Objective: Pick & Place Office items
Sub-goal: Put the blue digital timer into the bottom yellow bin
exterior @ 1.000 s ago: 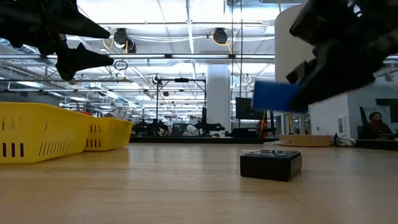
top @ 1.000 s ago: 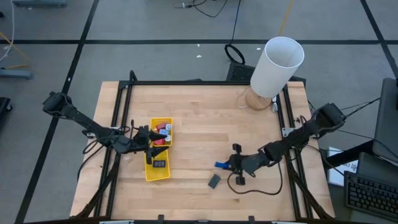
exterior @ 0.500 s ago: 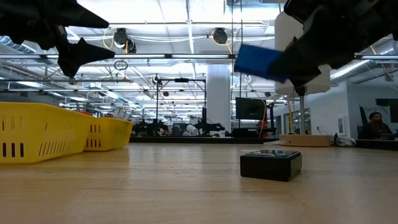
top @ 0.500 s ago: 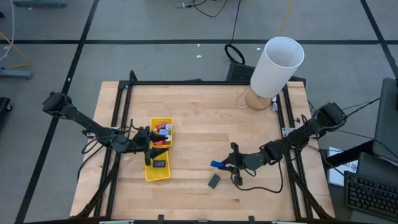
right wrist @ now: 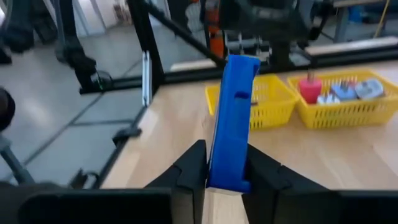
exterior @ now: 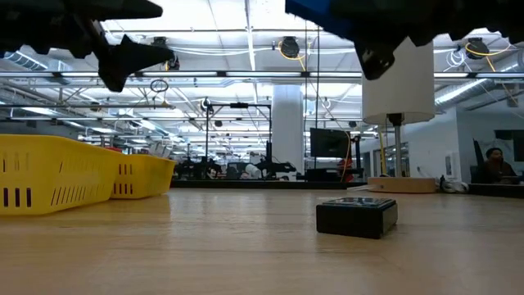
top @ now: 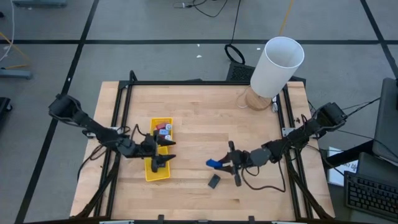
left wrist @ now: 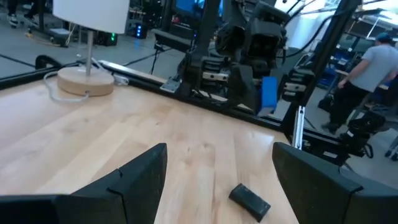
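Right gripper (top: 219,164) pinching blue rectangle (top: 213,164), now lifted nearer yellow tray (top: 151,175) | left gripper (top: 166,152) spread over tray | your grey rectangle (top: 214,181) waits right of tray.

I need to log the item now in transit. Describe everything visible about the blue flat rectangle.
The blue flat rectangle is a thin, plain blue slab that looks like smooth plastic, with a small dark slot on its narrow edge. It is off the table, clamped by its lower end in the shut right gripper, standing on edge between the fingers. In the high view it hangs above bare wood near the table's middle, just up from the dark grey rectangle and right of the yellow tray. Only the gripper touches it.
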Controlling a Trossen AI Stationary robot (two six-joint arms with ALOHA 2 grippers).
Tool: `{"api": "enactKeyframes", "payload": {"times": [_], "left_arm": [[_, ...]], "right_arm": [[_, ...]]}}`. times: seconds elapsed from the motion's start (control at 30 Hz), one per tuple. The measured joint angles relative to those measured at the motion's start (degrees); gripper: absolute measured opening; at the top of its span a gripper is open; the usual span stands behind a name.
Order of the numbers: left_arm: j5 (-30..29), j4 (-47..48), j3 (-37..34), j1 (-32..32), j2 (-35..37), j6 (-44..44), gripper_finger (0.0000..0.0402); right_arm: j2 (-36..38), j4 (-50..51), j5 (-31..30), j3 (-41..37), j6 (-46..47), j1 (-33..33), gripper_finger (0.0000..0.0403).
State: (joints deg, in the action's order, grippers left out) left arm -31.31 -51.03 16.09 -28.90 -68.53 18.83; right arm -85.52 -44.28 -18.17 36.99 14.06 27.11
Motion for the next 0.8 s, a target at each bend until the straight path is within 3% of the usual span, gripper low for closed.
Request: {"api": "enactKeyframes", "payload": {"times": [0.2,0.37,0.63,0.8], "left_arm": [[2.9,0.2,7.1,0.1,-6.7,-5.4,0.0294],[3.9,0.3,14.1,0.1,-12.7,-9.7,0.0294],[6.9,1.5,25.0,2.1,-22.6,-10.2,0.0294],[8.8,5.4,30.1,3.4,-27.2,-9.5,0.0294]], "right_arm": [[-1.2,-2.1,0.0,0.0,-0.1,-0.7,0.0052],[-2.7,-2.9,0.4,0.0,-0.2,-0.7,0.0072],[-2.6,-6.0,0.3,0.0,-1.5,-0.3,0.0052],[-2.6,-5.7,0.4,0.0,-1.5,-0.3,0.0063]]}}
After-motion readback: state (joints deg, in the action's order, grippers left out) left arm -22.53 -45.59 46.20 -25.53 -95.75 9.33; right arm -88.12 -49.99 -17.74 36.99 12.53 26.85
